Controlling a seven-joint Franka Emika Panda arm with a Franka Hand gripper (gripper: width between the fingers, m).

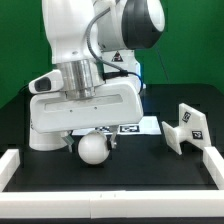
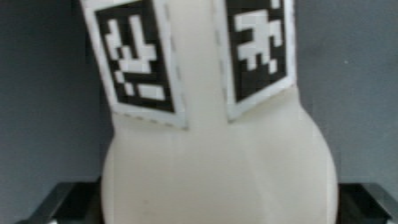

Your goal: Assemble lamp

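The white ball bulb (image 1: 93,150) hangs under my gripper (image 1: 90,143), low over the black table at the middle front. In the wrist view the bulb (image 2: 214,150) fills the space between my dark fingers (image 2: 54,203), with its tagged neck pointing to the top of the picture. My gripper (image 2: 214,208) is shut on the bulb's round body. I cannot tell whether the bulb touches the table. The angular white base block (image 1: 188,128) with a square tag stands apart on the exterior view's right. The shade is out of view.
The marker board (image 1: 138,127) lies flat on the table behind the gripper. A low white rail (image 1: 110,172) runs along the table's front and turns up both sides. The arm's wide white body blocks the back left.
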